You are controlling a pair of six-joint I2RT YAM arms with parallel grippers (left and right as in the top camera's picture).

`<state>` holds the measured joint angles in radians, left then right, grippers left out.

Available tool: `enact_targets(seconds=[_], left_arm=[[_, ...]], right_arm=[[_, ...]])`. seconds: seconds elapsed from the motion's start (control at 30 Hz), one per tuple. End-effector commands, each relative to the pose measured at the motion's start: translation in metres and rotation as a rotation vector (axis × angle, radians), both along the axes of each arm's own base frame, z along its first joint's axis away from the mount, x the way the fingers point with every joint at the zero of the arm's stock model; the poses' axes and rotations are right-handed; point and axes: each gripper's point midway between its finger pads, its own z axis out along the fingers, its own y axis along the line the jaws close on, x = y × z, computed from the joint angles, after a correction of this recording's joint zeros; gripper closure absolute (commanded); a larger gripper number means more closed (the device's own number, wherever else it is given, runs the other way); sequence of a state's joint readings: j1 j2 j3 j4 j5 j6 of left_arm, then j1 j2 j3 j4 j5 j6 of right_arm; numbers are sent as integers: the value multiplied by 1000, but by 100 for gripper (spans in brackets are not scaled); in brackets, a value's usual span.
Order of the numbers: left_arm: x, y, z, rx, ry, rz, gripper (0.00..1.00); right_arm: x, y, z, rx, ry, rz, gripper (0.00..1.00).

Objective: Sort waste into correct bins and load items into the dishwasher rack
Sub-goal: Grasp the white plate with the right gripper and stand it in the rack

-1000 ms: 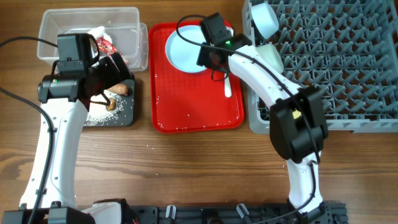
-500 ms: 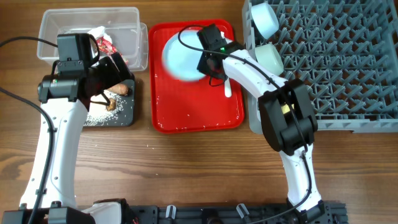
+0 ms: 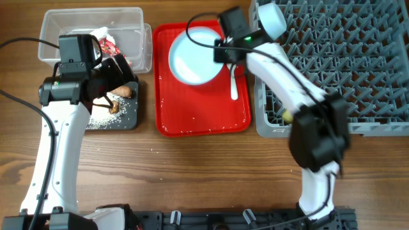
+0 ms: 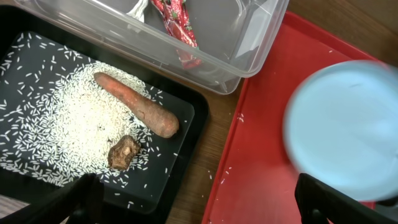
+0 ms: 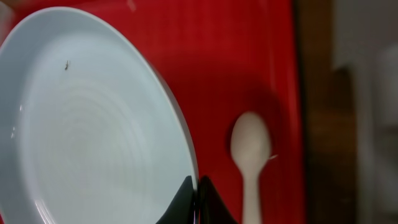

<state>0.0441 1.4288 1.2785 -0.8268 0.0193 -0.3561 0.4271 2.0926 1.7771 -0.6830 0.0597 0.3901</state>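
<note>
On the desk (image 3: 192, 172), nearest on the left, sits the black tray (image 3: 132, 110). It holds a spread of rice (image 4: 62, 137), with the carrot (image 4: 137, 112) lying slantwise across it and the brown lump (image 4: 123, 152) just beside the carrot's thick end. The left hand (image 4: 205, 196) hangs above that tray's right edge, fingers spread wide and holding nothing.

Beside it to the right lies the red tray (image 3: 198, 108). Its near half is bare apart from a few stray grains. The plate (image 3: 192, 57) is over the far half, and the spoon (image 3: 234, 83) lies on the tray just right of it, bowl end away from the robot. The right hand (image 5: 196, 194) is pinched narrow on the plate's right rim.

Behind the black tray stands the clear tub (image 3: 64, 19), with the wrapper (image 4: 177, 31) inside near its right wall.

The rack (image 3: 358, 76) fills the right side; a pale blue bowl (image 3: 271, 19) stands on edge in its far left corner.
</note>
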Motion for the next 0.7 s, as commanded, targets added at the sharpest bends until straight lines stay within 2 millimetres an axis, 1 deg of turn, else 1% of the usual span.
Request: enact_targets(seconds=[0.0,0.03,0.07,0.1,0.17,0.2,0.27,0.3,0.33,0.4,0.47,0.57,0.67], left_arm=[[2,2,0,16,-1,0,0],[2,2,0,16,-1,0,0],[2,2,0,16,-1,0,0],[2,2,0,16,-1,0,0],[2,2,0,16,-1,0,0],[2,2,0,16,-1,0,0],[2,2,0,16,-1,0,0],[2,2,0,16,-1,0,0],[2,2,0,16,-1,0,0],[2,2,0,16,-1,0,0],[2,2,0,16,-1,0,0],[2,2,0,16,-1,0,0],[2,2,0,16,-1,0,0]], right_arm=[[3,-40,133,-145,-318,25,96],[-2,-66,165,-242,-393,-45,96],[-8,-92,190,-341,-446,-128,96],[-13,-116,208,-435,-481,-200,96],[-24,-159,232,-635,-501,-302,96],[-27,-175,237,-712,-493,-338,96],[-30,-209,243,-842,-452,-385,96],[-30,-224,244,-872,-436,-407,96],[-29,-235,245,-887,-428,-422,96],[-24,-271,248,-934,-408,-469,96],[-16,-289,245,-984,-387,-468,96],[12,-301,236,-1140,-340,-340,96],[41,-300,217,-1293,-279,-194,96]])
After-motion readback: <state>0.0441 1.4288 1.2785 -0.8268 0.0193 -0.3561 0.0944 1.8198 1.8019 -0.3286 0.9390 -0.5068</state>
